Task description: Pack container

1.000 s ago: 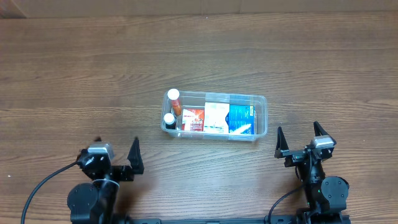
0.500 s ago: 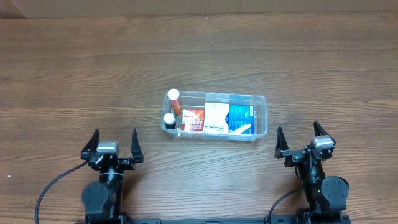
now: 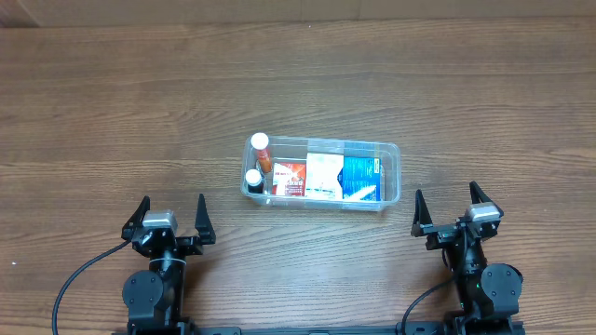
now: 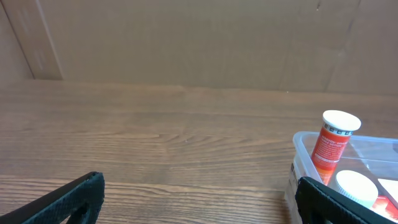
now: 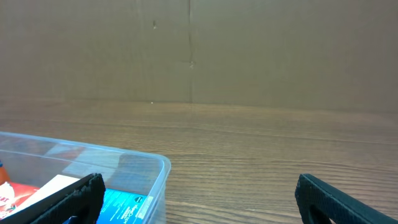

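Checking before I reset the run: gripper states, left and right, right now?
Left gripper: open, holding nothing.
Right gripper: open, holding nothing.

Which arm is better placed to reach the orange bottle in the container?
Probably the left: the orange bottle stands at the container's left end, nearer the open left gripper than the right gripper.

the left arm (image 3: 154, 296) and the right arm (image 3: 486, 284) are black with rounded joint housings, each carrying a small grey block (image 3: 159, 221) between two thin, pointed black fingers (image 3: 203, 223), with a black cable (image 3: 79, 273) trailing from each base.
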